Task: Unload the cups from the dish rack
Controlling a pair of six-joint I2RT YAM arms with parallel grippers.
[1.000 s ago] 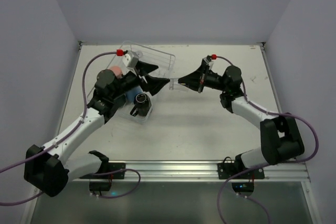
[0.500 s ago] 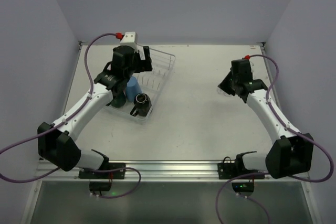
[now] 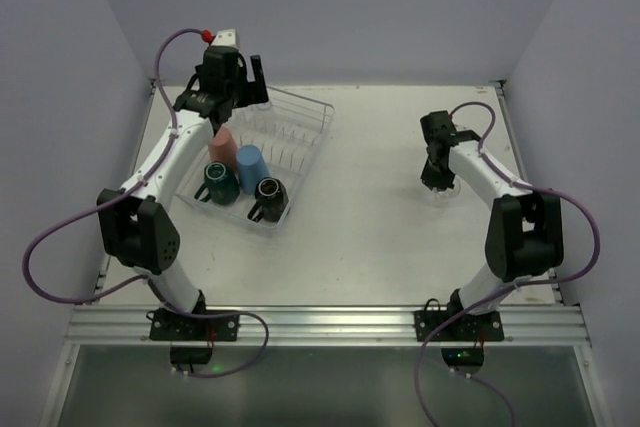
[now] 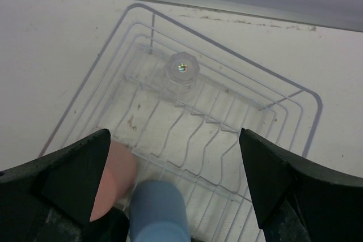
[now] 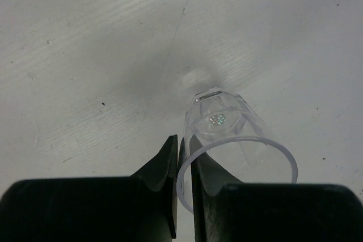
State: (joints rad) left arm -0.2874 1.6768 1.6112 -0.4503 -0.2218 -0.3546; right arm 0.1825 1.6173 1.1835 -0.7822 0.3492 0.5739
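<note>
Your right gripper (image 5: 182,147) pinches the thin wall of a small clear faceted glass (image 5: 227,131) at the white table's (image 5: 85,55) right side. I judge it light, slick and brittle, so squeeze gently. Your left gripper (image 4: 174,140) gapes wide above the pale wire dish rack (image 4: 309,97).

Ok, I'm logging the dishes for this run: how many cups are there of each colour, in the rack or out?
Pink tumbler: 1
Blue tumbler: 1
Teal mug: 1
Black mug: 1
Clear glass: 2
Total: 6
</note>
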